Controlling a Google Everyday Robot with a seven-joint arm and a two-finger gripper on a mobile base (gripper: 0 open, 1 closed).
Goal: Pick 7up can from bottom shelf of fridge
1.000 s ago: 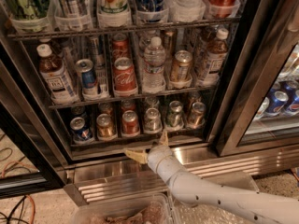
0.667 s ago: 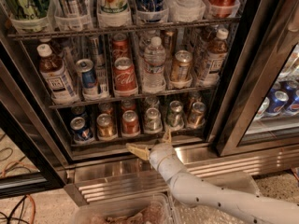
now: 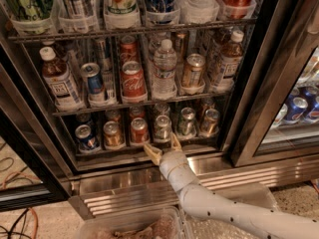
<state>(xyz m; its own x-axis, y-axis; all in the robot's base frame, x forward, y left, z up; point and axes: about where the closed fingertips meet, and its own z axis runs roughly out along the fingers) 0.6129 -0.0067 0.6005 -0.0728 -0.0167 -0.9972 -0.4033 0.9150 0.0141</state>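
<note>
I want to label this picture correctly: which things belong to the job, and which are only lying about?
Job: gripper, open, before the bottom shelf; 7up can; fridge.
Lying about: red-orange can; water bottle; clear tub; cables.

gripper fingers (image 3: 153, 154) before 7up can (image 3: 162, 128), (cans (image 3: 138, 131) flanking)

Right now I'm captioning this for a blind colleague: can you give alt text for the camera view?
The gripper, fingers open, hovers at the front edge of the bottom shelf of the fridge, just below the 7up can and not yet around it. A red-orange can stands beside it; bottles and cans fill the racks above.
</note>
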